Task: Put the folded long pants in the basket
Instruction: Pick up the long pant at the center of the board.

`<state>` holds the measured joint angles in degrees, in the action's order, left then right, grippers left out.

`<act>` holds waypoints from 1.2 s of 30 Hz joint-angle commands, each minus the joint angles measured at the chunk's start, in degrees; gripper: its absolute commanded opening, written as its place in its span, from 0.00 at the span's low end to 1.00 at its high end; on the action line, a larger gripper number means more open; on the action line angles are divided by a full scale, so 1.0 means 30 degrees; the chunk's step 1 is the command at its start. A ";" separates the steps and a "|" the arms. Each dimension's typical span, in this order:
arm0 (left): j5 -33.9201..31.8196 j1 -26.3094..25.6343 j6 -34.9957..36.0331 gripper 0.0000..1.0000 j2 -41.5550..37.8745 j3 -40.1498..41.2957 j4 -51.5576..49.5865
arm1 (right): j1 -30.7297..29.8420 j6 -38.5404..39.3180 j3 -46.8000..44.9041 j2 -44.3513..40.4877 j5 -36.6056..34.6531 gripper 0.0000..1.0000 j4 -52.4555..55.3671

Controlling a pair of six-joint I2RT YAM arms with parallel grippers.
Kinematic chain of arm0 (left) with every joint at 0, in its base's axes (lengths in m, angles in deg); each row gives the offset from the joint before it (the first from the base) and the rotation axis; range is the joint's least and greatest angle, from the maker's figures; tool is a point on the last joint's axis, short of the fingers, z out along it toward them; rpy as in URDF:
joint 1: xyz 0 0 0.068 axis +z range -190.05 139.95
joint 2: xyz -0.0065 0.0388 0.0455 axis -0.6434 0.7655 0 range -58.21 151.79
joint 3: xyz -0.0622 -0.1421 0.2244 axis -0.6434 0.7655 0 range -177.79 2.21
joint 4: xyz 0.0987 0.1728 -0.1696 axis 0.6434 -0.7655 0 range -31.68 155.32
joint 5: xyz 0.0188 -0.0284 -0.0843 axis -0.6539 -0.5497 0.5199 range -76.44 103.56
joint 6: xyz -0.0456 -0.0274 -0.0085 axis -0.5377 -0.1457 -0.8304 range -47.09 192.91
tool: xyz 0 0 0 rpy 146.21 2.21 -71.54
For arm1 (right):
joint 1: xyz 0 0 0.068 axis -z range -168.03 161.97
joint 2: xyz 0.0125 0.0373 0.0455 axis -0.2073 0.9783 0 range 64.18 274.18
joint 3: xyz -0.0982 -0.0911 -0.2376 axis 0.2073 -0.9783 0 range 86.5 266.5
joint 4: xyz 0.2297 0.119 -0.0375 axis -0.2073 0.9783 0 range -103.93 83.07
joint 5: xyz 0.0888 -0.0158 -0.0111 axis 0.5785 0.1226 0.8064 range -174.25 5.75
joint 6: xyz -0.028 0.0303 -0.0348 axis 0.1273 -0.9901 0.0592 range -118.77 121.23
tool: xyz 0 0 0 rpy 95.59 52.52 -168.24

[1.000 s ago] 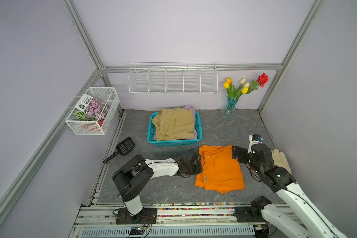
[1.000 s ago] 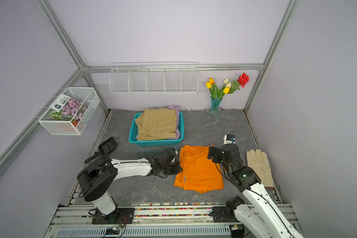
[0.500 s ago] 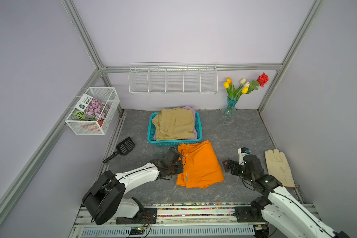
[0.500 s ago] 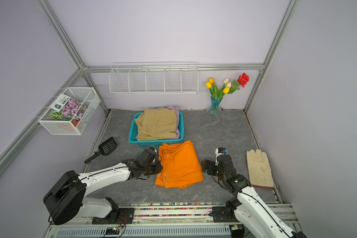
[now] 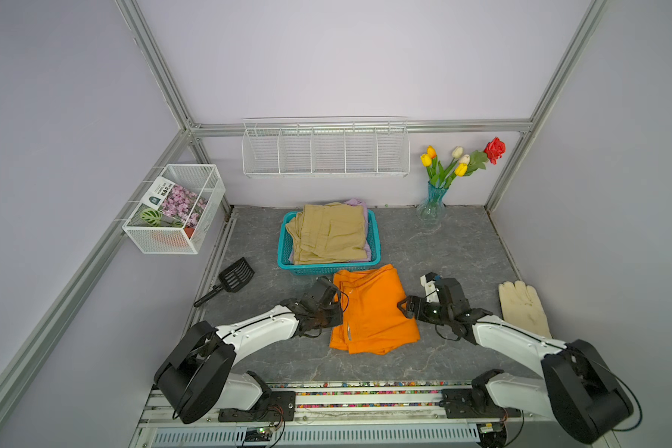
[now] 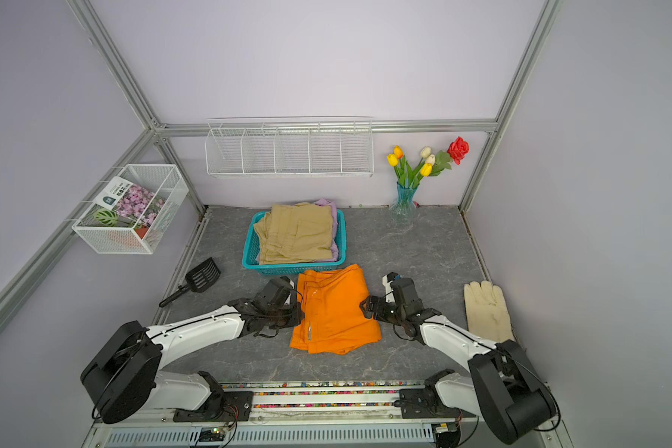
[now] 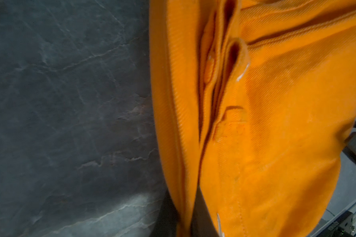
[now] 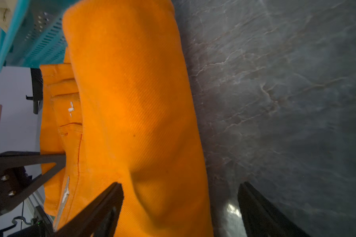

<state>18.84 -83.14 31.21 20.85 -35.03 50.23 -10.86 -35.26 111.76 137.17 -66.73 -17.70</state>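
The folded orange long pants lie on the dark table just in front of the teal basket. My left gripper is shut on the left edge of the orange pants. My right gripper is open at their right edge. One of its fingers stands over the orange cloth, the other over bare table. Inside the basket, khaki pants lie on top of lilac pants.
A cream glove lies at the right of the table. A black scoop lies to the left of the basket. A vase of flowers stands at the back right. A wire box and a wire rack hang on the walls.
The left gripper has dragged the orange pants to the left. The right gripper let them slide away, then followed to their right edge with its jaws narrowing a little.
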 commanded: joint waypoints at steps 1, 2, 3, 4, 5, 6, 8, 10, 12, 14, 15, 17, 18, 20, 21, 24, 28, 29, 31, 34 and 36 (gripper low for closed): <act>-0.0228 0.0239 0.0353 0.00 0.0057 -0.0128 0.0372 | 0.0097 0.0325 0.1006 0.1470 0.1648 0.82 -0.1536; -0.0236 0.0265 0.0362 0.00 0.0017 -0.0113 0.0344 | 0.0110 0.0327 0.1119 0.1845 0.1946 0.77 -0.1828; -0.0236 0.0299 0.0344 0.00 -0.0065 -0.0099 0.0342 | 0.0123 0.0299 0.1209 0.2234 0.2216 0.73 -0.2173; -0.0207 0.0323 0.0347 0.00 -0.0125 -0.0070 0.0346 | 0.0112 0.0298 0.1270 0.2602 0.2547 0.68 -0.2461; -0.0205 0.0330 0.0354 0.00 -0.0140 -0.0069 0.0336 | 0.0128 0.0338 0.1374 0.2832 0.2827 0.62 -0.2632; -0.0167 0.0330 0.0355 0.00 -0.0187 -0.0047 0.0342 | 0.0138 0.0386 0.1419 0.3059 0.3055 0.51 -0.2780; -0.0177 0.0353 0.0348 0.00 -0.0219 -0.0040 0.0286 | 0.0192 0.0424 0.1460 0.3157 0.3027 0.31 -0.2797; -0.0123 0.0360 0.0358 0.00 -0.0289 -0.0011 0.0255 | 0.0189 0.0518 0.1426 0.2942 0.2856 0.09 -0.2686; -0.0107 0.0360 0.0334 0.00 -0.0496 0.0018 0.0212 | 0.0200 0.0536 0.1377 0.2514 0.2896 0.00 -0.2574; 0.0208 0.0360 0.0096 0.00 -0.0983 -0.0007 0.0033 | 0.0190 0.0409 0.1299 0.1810 0.3455 0.00 -0.2524; 0.0549 0.0360 -0.0042 0.00 -0.1386 -0.0107 -0.0105 | 0.0171 0.0261 0.1226 0.1245 0.3921 0.00 -0.2550; 0.1173 0.0360 -0.0164 0.00 -0.2542 -0.0574 -0.0597 | 0.0092 0.0216 0.1085 -0.0157 0.4553 0.00 -0.2372; 0.1236 0.0360 -0.0280 0.00 -0.3234 -0.0941 -0.1152 | -0.0010 0.0141 0.1157 -0.0929 0.4553 0.00 -0.1897; 0.0947 0.0360 -0.0386 0.00 -0.4497 -0.1780 -0.2363 | -0.0495 0.0356 0.1554 -0.2785 0.3990 0.00 -0.0266; 0.0770 0.0360 -0.0391 0.00 -0.5116 -0.2233 -0.2956 | -0.0757 0.0505 0.1852 -0.3813 0.3456 0.00 0.0736; 0.0620 0.0360 -0.0285 0.00 -0.6591 -0.3398 -0.3937 | -0.1457 0.0629 0.2822 -0.6252 0.2780 0.00 0.2392; -0.0336 0.0588 0.0395 0.00 -0.7635 -0.5551 -0.4952 | -0.1848 0.0318 0.5074 -0.7294 0.2235 0.00 0.3765; 0.0387 0.1169 0.0711 0.00 -0.7540 -0.6040 -0.4902 | -0.1839 0.0167 0.5518 -0.7105 0.2093 0.00 0.3567; 0.3713 0.3816 0.0748 0.00 -0.6810 -0.6674 -0.4460 | -0.1861 0.0166 0.6521 -0.6115 0.2276 0.00 0.2931; 0.5778 0.7094 0.0709 0.00 -0.5358 -0.7814 -0.4376 | -0.1856 0.0208 0.8673 -0.3762 0.2568 0.00 0.3030; 0.5432 0.8203 0.0996 0.00 -0.4627 -0.8653 -0.4398 | -0.1855 0.0407 1.0019 -0.2018 0.2196 0.00 0.2810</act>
<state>33.86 -62.49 32.72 5.10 -57.47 34.93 -16.33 -34.56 138.40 126.55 -59.15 -8.02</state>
